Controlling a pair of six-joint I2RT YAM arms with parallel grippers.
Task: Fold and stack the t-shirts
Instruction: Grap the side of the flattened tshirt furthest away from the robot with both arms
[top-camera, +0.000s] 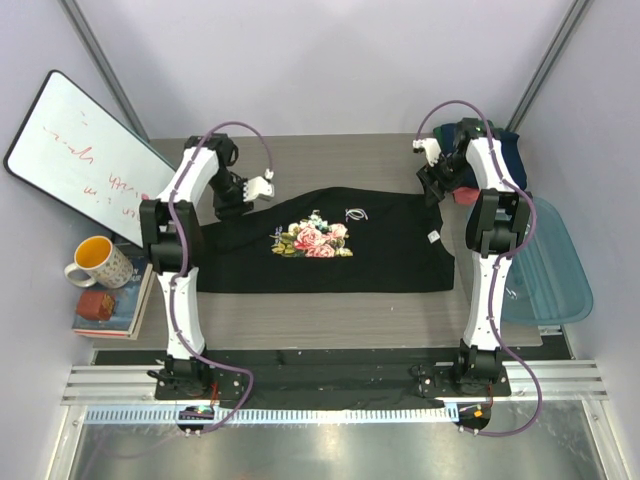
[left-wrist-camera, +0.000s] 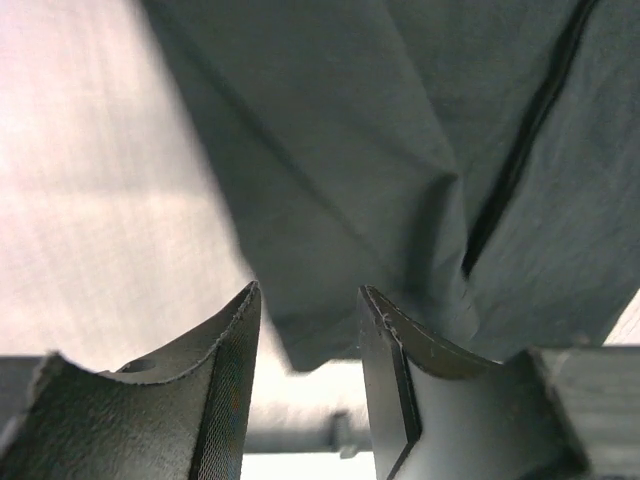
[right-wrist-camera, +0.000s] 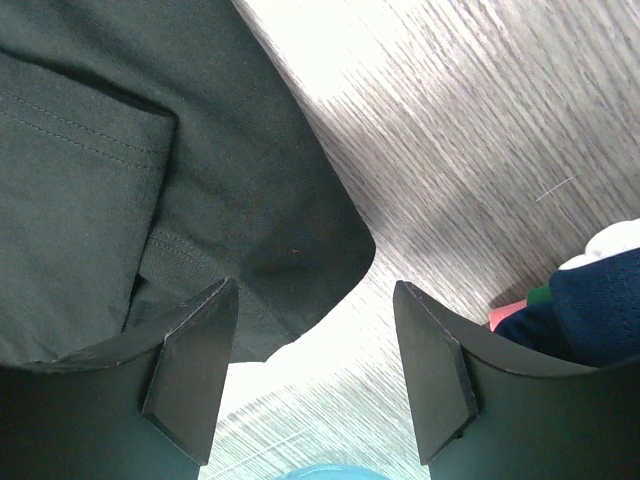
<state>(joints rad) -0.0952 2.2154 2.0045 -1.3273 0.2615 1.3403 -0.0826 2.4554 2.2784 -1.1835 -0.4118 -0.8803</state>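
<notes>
A black t-shirt (top-camera: 380, 250) with a pink rose print (top-camera: 312, 238) lies spread flat across the middle of the table. My left gripper (top-camera: 264, 186) hovers over its far left corner, and my right gripper (top-camera: 428, 150) is by its far right corner. In the left wrist view the left gripper (left-wrist-camera: 305, 295) is open, with dark cloth (left-wrist-camera: 400, 150) lying beyond and nothing between the fingers. In the right wrist view the right gripper (right-wrist-camera: 315, 290) stands open over the table, the shirt's rounded corner (right-wrist-camera: 300, 240) reaching in between the fingertips. A pile of other t-shirts, navy on top (top-camera: 495, 150), sits at the back right.
A translucent blue tub (top-camera: 550, 270) rests at the table's right edge. A whiteboard (top-camera: 80, 150) leans at the left. A white and yellow mug (top-camera: 97, 262) stands on books (top-camera: 110, 310) at the left. Navy cloth (right-wrist-camera: 600, 310) with red and green beneath shows beside my right finger.
</notes>
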